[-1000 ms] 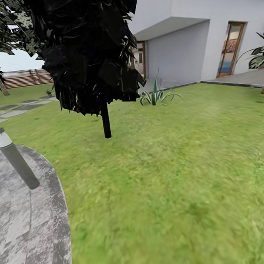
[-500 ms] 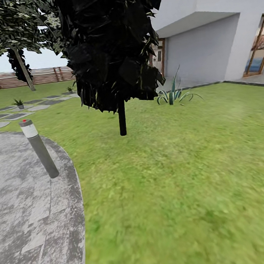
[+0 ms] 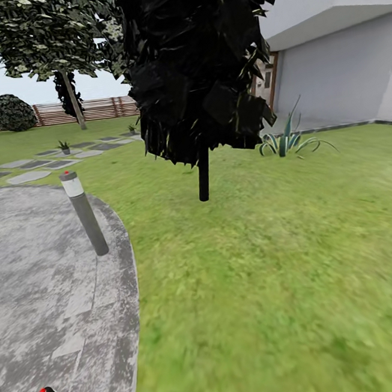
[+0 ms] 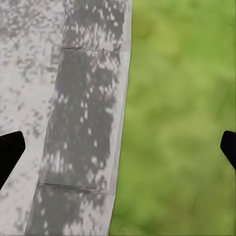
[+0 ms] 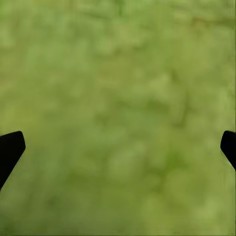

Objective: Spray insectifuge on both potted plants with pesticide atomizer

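One lamp post [image 3: 84, 212] beside dark tree [image 3: 198, 69]

Each tool's fingertips [image 4: 10, 150] [image 5: 10, 147] are plain black, tapering to blunt pointed wedges.

Left gripper [image 4: 118, 147] spread wide, nothing between its fingertips, bare patio [image 4: 34, 73] edge and lawn [image 4: 182, 98] beneath. Right gripper [image 5: 118, 147] likewise agape, open grass below, no obstacle near either.
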{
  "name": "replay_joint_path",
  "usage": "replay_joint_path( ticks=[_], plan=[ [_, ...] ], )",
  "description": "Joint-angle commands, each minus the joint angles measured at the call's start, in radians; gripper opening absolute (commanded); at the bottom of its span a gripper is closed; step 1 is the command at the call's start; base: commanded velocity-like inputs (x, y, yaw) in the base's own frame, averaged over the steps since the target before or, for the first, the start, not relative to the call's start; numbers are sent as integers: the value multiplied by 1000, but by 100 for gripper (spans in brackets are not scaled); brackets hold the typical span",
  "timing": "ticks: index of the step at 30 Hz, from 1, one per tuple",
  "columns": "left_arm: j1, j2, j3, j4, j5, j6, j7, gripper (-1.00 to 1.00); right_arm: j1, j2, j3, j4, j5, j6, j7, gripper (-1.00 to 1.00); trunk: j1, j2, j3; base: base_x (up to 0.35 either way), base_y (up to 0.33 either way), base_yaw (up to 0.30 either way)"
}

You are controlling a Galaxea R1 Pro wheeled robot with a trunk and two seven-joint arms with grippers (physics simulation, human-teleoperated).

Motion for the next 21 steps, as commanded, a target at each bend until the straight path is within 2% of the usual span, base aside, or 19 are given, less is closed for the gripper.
replay_joint_path(
  ticks=[1, 8, 21],
  plan=[
    [-1, 0, -1, 1, 6, -3, 0, 100, 0, 0, -1, 1, 0, -3, 0, 100, 0, 0, -1, 234, -178, 277],
    [-1, 0, -1, 1, 6, -3, 0, 100, 0, 0, -1, 1, 0, -3, 0, 100, 0, 0, -1, 232, -200, 223],
    [-1, 1, 0, 1, 6, -3, 0, 100, 0, 0, -1, 1, 0, -3, 0, 100, 0, 0, -1, 225, -223, 17]
  ],
)
